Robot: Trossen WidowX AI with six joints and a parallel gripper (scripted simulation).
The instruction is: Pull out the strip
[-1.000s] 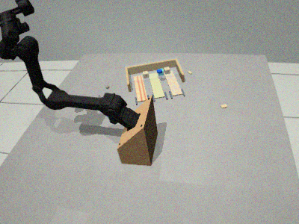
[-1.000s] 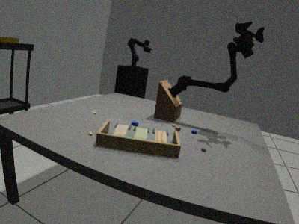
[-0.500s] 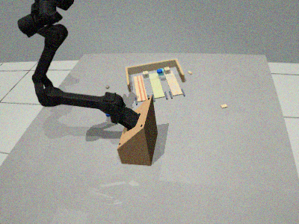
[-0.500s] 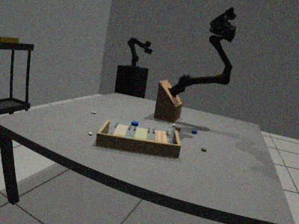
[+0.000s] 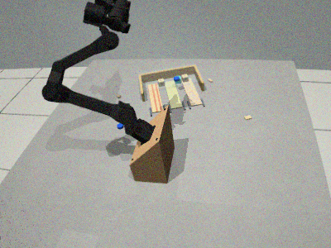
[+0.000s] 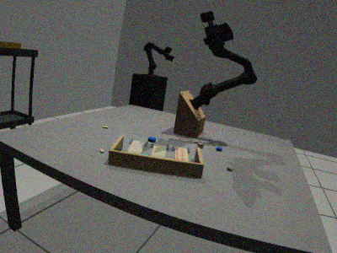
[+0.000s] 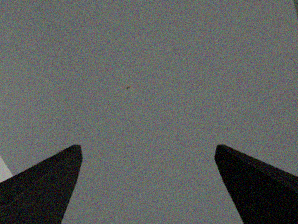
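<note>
1. The cube (image 5: 177, 78), pale cream, sits at the closed far end of the right-hand strip, a tan one; whether it bears a label is too small to tell, so taking it as the task's cube is a judgement.
2. Three strips lie side by side in a wooden tray (image 5: 171, 72) open toward the arm's base, which likely lets a strip slide out that way.
3. An orange strip (image 5: 155, 97) and a tan strip (image 5: 192, 93) flank the green one closely, so a pull must stay narrow.
4. The tool (image 5: 108, 14) hangs high, well apart from the tray, released and holding nothing.
5. The wedge-shaped base (image 5: 155, 155) stands on the table (image 5: 248, 174).
</note>
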